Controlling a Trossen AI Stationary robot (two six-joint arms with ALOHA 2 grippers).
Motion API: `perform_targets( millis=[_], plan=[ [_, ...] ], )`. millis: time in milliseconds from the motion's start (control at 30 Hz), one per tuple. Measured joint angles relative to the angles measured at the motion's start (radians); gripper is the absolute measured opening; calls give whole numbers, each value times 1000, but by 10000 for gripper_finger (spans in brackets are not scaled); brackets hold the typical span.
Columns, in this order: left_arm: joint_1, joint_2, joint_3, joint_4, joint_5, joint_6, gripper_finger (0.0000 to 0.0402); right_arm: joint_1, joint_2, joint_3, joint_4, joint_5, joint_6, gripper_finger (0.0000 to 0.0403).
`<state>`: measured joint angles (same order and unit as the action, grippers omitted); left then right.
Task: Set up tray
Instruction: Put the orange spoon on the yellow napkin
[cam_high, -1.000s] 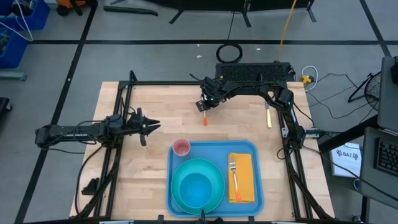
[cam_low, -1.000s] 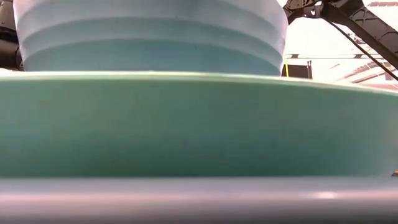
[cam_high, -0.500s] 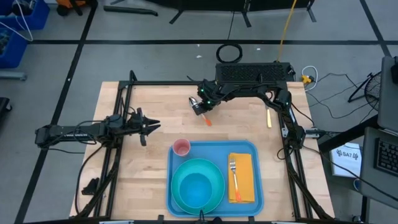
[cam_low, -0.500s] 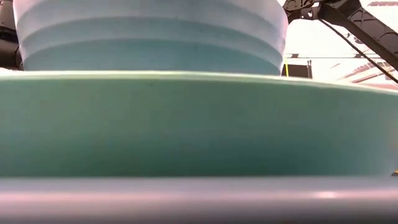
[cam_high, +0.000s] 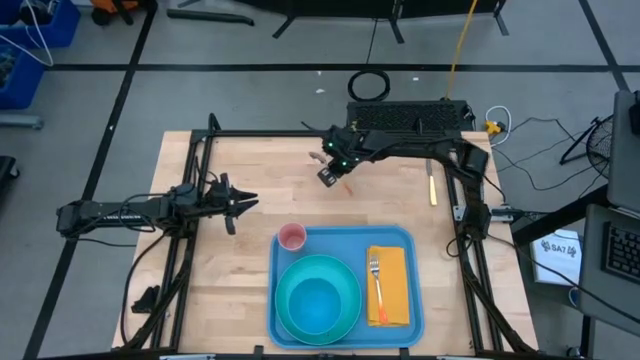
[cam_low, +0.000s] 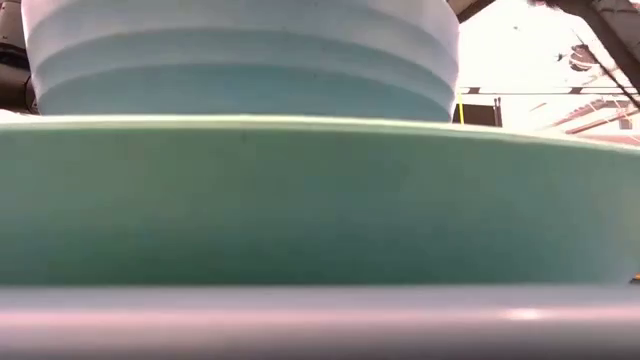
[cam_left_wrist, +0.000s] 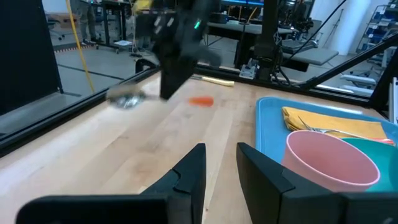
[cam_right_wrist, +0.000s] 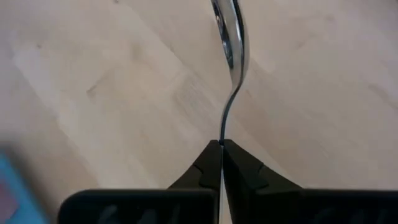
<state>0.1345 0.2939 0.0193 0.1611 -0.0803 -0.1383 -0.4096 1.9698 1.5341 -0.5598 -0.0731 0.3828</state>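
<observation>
The right gripper (cam_high: 327, 172) pinches a spoon (cam_right_wrist: 229, 37) over the far table; carry it level to the tray (cam_high: 400, 322) at the near edge (beside the fork (cam_high: 377, 283)); left gripper (cam_high: 243, 203) waits at left, fingers narrowly apart; one spoon, one fork, one cup (cam_high: 291, 237).

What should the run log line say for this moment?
right gripper: shut on spoon, above table's far side | left gripper: open, waiting at left | tray: holds plate, bowl, cup, napkin, fork
</observation>
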Motion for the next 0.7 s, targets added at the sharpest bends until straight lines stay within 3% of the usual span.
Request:
perform_targets(
  millis=[167, 367, 533, 700],
  plan=[
    [0, 0, 0, -1, -4, 0, 93, 50, -125, 1, -148, 97, -14, 1],
    [0, 0, 0, -8, -5, 0, 93, 202, -286, -68, -420, 359, 97, 1],
    [0, 0, 0, -2, -6, 0, 93, 342, -507, -276, -466, 387, 337, 1],
    [0, 0, 0, -2, -6, 0, 93, 548, -741, -479, -523, 400, 701, 1]
  ],
)
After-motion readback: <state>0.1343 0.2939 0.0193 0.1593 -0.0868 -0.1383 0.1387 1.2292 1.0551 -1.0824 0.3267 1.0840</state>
